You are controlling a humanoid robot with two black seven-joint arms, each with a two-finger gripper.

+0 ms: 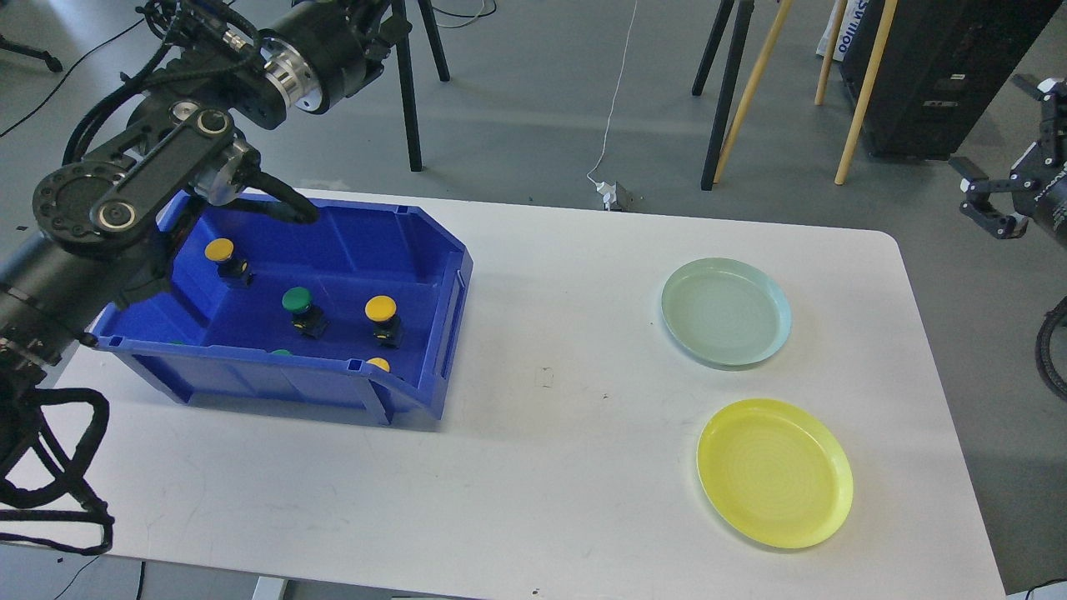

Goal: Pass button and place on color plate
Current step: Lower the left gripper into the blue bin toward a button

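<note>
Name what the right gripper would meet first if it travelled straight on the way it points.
The right gripper points left, hanging beyond the table's right edge. Its line looks free of obstacles; it probably passes above the pale green plate, though depth is unclear.

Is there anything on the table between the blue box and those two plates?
No. In the head view, only bare white table lies between the blue bin and the green plate and yellow plate.

- Left arm (125,192): black, round joint housings, a flat link with ringed pivots, a polished silver collar (288,79).
- Black cables (50,467) loop beside it.
- Right claw (996,208): black.
</note>
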